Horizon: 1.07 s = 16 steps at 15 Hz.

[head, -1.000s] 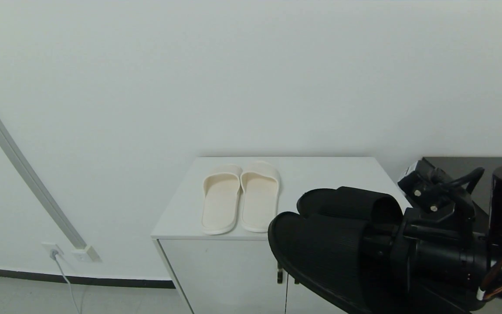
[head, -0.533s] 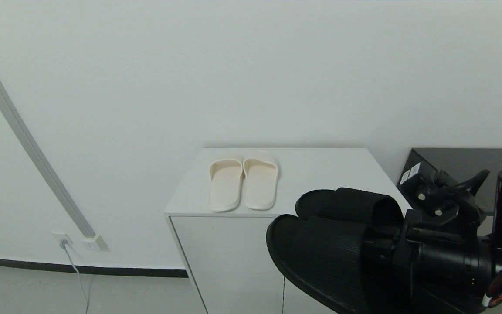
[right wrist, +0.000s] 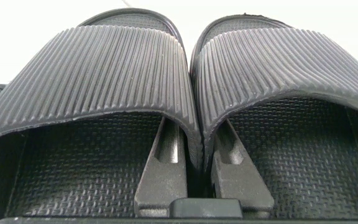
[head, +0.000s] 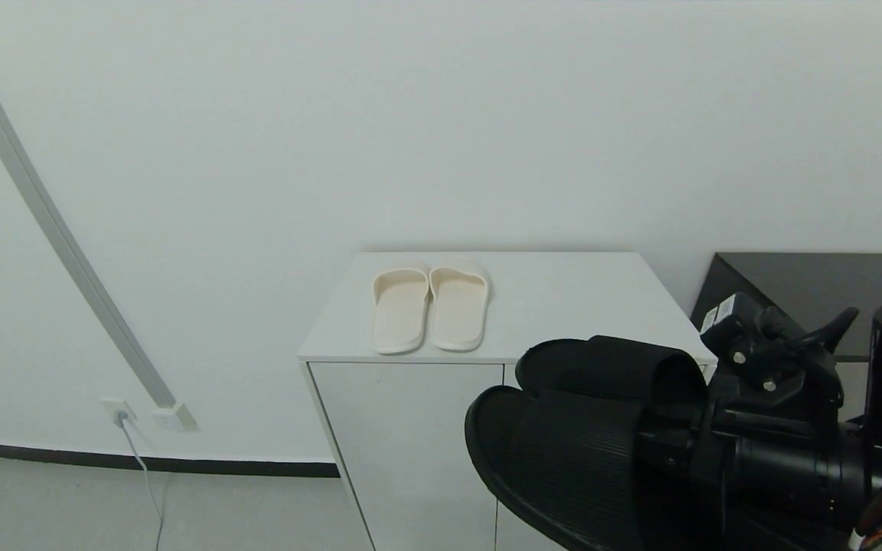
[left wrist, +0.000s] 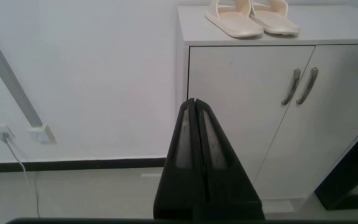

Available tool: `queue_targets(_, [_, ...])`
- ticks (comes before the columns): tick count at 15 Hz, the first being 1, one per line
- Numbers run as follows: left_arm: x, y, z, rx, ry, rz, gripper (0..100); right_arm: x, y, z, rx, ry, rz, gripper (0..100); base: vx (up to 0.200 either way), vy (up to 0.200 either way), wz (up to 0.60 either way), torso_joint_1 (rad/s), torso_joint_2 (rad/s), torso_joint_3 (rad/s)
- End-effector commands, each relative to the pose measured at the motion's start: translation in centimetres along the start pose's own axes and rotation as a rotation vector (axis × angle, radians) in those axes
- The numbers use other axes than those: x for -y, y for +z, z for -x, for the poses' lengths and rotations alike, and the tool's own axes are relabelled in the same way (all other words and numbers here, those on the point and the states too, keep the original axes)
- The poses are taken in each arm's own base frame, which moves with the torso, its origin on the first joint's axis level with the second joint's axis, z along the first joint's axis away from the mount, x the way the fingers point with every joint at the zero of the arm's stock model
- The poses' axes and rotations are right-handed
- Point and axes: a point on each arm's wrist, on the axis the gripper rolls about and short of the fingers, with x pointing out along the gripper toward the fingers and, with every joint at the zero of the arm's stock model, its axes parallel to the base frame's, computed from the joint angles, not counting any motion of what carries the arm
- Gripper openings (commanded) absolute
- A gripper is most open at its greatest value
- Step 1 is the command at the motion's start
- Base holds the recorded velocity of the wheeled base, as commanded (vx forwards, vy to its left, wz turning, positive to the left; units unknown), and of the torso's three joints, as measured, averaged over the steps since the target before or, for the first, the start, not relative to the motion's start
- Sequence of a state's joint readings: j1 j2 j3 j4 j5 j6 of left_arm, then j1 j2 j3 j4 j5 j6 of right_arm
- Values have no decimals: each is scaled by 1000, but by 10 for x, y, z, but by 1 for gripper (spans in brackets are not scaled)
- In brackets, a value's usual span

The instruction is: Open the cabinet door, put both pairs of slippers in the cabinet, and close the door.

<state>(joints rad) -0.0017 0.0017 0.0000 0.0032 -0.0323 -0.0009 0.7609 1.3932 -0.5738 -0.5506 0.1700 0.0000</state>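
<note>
Right wrist view: black slippers (right wrist: 117, 68) pinched between jaws.

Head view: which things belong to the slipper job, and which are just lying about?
Job: cream slippers on the cabinet; black slippers in the right gripper; door handles; left gripper, shut.
Lying about: wall socket, cable, wall trunking, dark table.

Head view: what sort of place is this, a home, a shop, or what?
Probably a plain indoor room, perhaps an entryway: a white cabinet against a bare white wall, cream slippers on its top, and a wall socket near the floor.
</note>
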Motion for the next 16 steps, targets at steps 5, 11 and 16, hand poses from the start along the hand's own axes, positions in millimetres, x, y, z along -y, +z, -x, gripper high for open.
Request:
queue_targets(5, [0, 0, 0, 0, 0, 1, 0, 0, -1, -1, -4, 2, 0, 0, 0, 0, 0, 0, 0, 0])
queue_targets(11, [0, 0, 0, 0, 0, 1, 0, -2, -8, -4, -35, 11, 15, 0, 0, 0, 0, -62, 140, 81])
queue_targets(16, [0, 0, 0, 0, 0, 1, 0, -2, -9, -4, -35, 12, 16, 0, 0, 0, 0, -223, 530, 306])
